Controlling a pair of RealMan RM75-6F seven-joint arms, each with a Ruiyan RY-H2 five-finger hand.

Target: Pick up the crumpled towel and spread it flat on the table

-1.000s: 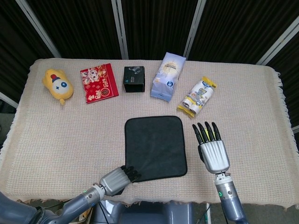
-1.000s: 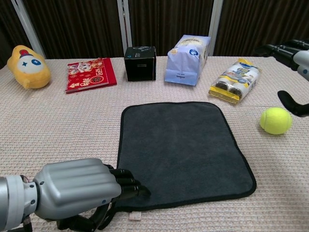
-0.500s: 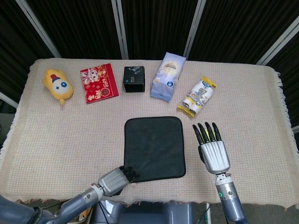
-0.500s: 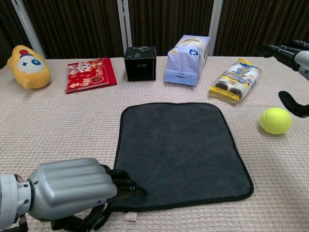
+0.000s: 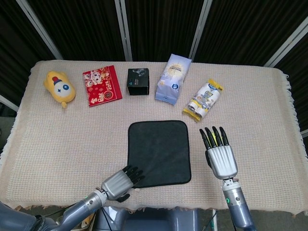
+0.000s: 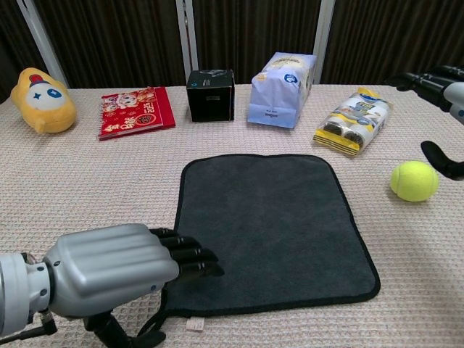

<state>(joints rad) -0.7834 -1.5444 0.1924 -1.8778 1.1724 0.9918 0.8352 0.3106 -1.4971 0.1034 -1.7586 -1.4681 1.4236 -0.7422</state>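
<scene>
At the middle of the table [image 5: 57,144] the towel [image 5: 159,151] already lies flat and square, its dark cloth smooth from edge to edge, so your task looks all but finished. Your left hand [image 5: 118,183] sits at the towel's near left corner, and its fingers [image 6: 188,254] now stretch forward over the cloth rather than pinching the hem. A moment ago that corner was tucked under those fingertips and the near edge sat slightly farther from you; now the edge has settled and the hand has let go, holding nothing. From these views you cannot tell for certain whether the fingertips brush the cloth or float just above it. What that means for you: the last corner is probably placed, and only drawing the hand away cleanly remains, without dragging the hem back up.

Your right hand [image 5: 219,155] hovers just beside the towel's right edge, fingers straight and apart, grasping nothing, much as it was a second ago. A tennis ball [image 6: 414,180] rests near it in the chest view. Along the far side stand a yellow plush toy [image 5: 59,88], a red booklet [image 5: 101,85], a black box [image 5: 138,82], a pale blue bag [image 5: 173,78] and a snack packet [image 5: 204,99], all well apart from the towel.
</scene>
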